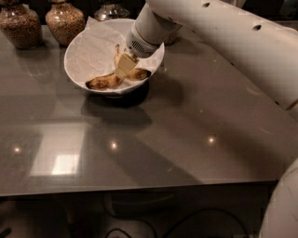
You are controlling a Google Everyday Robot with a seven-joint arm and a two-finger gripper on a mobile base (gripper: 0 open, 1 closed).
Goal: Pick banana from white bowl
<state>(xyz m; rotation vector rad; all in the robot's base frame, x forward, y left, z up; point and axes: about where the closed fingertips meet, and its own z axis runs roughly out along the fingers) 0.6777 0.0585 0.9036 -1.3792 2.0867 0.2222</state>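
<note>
The white bowl (84,51), lined with crinkled white paper, stands at the back of the grey table. Two bananas lie in its near side. The yellower banana (117,56) curves upward with its thin stem pointing to the back, and its lower part is hidden behind my gripper. A browner, bruised banana (104,82) lies flat along the bowl's front wall. My gripper (125,66) reaches down into the bowl from the right, right at the yellower banana and above the brown one. My white arm crosses the top right of the view.
Two glass jars of brown grains (18,25) (65,21) and a third jar (109,9) stand behind the bowl at the back left. The table's front edge (139,188) runs across the lower view, with cables on the floor below it.
</note>
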